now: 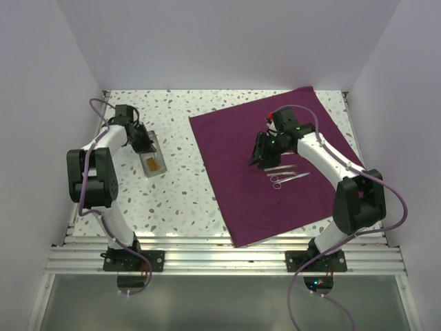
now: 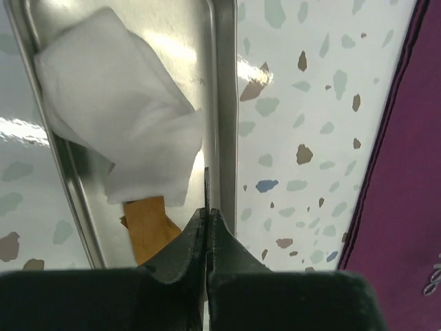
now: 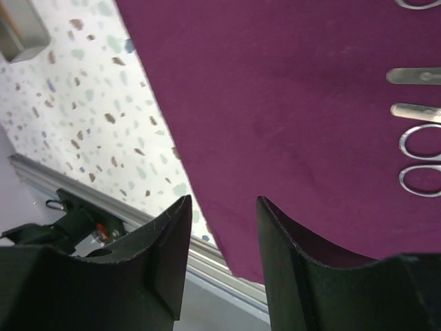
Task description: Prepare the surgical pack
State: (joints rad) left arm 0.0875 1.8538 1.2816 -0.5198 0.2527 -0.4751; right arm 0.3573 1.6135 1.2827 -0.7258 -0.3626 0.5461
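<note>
The plum-purple cloth (image 1: pixel 234 207) of the surgical pack lies spread flat on the right half of the table. Steel scissors-like instruments (image 1: pixel 284 176) rest side by side on it, their ring handles (image 3: pixel 417 142) showing in the right wrist view. My right gripper (image 3: pixel 222 200) hangs open over the cloth (image 3: pixel 275 103), just left of the instruments, holding nothing. On the left, a small steel tray (image 2: pixel 224 103) holds a white pad (image 2: pixel 117 103) and an orange strip (image 2: pixel 148 224). My left gripper (image 2: pixel 207 210) is shut over the inside of the tray.
Speckled tabletop (image 1: pixel 186 186) lies between the tray (image 1: pixel 154 160) and the cloth's left edge. White walls close in the left, back and right sides. A ridged metal rail (image 1: pixel 227 258) runs along the near edge by the arm bases.
</note>
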